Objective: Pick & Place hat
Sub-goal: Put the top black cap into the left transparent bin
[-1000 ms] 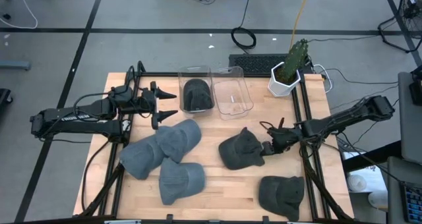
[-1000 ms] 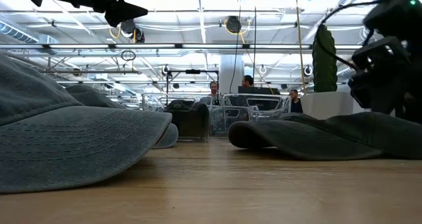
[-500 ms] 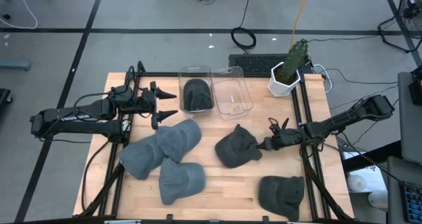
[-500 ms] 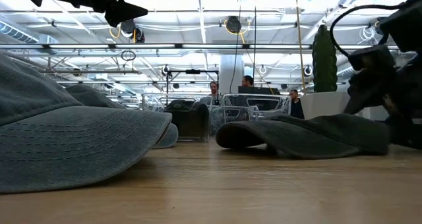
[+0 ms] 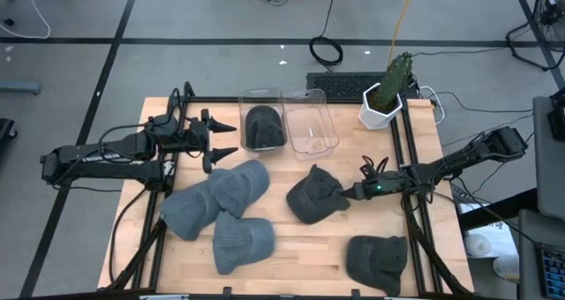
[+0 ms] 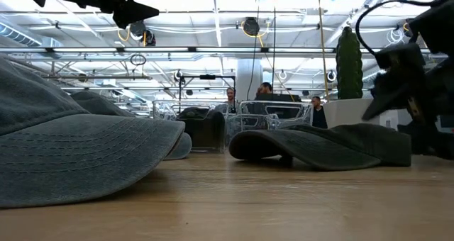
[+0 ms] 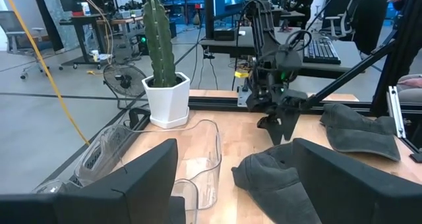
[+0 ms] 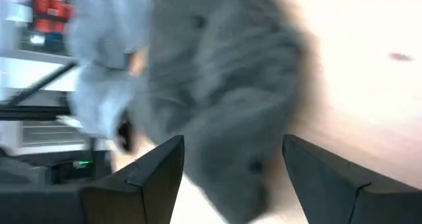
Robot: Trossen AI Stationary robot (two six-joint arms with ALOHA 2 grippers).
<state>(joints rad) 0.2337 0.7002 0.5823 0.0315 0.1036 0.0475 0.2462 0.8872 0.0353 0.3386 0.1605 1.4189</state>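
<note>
Wooden table (image 5: 291, 238) — right gripper (image 5: 355, 194) spread beside dark hat (image 5: 313, 197); left gripper (image 5: 225, 138) spread; low and left wrist views show people.

Overhead and tabletop-level views share the table (image 5: 291, 238).

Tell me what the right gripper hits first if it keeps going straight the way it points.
Most likely the dark cap right in front of it: the right gripper points across the table at it, fingers open, though whether they already touch is unclear.

We note a wooden table (image 5: 291, 238), three grey hats (image 5: 216, 203) overlapping at left, dark hat (image 5: 315, 197) mid-table, another dark hat (image 5: 376, 260) near front right, two clear bins (image 5: 290, 122) and potted cactus (image 5: 387, 93) along the back.
</note>
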